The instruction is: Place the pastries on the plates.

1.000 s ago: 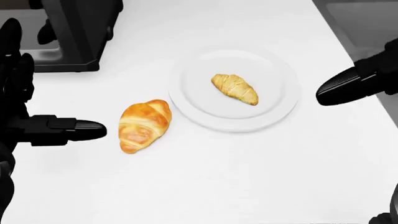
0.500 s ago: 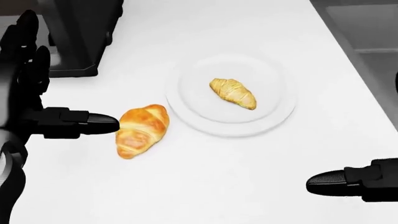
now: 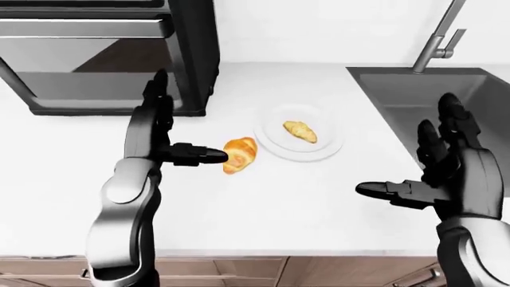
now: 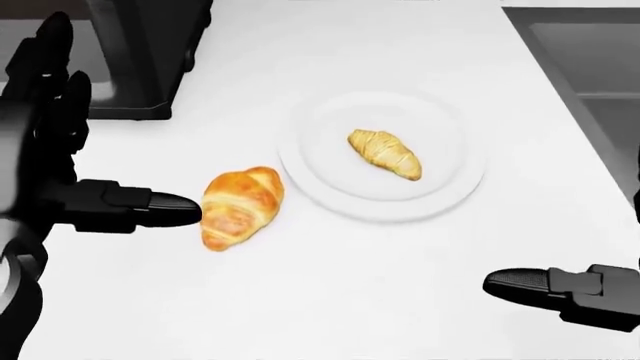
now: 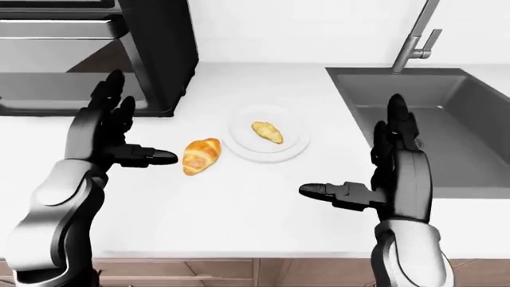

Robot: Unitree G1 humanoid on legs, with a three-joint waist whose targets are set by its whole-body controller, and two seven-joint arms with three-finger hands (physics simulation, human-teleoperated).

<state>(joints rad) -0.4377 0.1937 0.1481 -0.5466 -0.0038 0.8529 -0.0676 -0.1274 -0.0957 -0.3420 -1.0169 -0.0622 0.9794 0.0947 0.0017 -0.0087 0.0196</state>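
Observation:
A large golden croissant (image 4: 238,207) lies on the white counter, just left of a white plate (image 4: 455,187). A smaller, paler croissant (image 4: 385,154) lies on that plate. My left hand (image 4: 95,142) is open; its thumb tip (image 4: 175,208) points at the large croissant's left side, touching or nearly touching it. My right hand (image 5: 382,161) is open and empty, lower right of the plate, its thumb (image 4: 525,285) low over the counter. Only one plate shows.
A black appliance (image 3: 103,54) stands on the counter at upper left, close above my left hand. A steel sink (image 5: 423,113) with a faucet (image 5: 414,36) lies to the right of the plate. The counter's near edge runs along the bottom of the eye views (image 3: 263,254).
My left thumb has moved right, up to the large croissant. My right hand has dropped from beside the plate's right side to the lower right. The camera shifted slightly.

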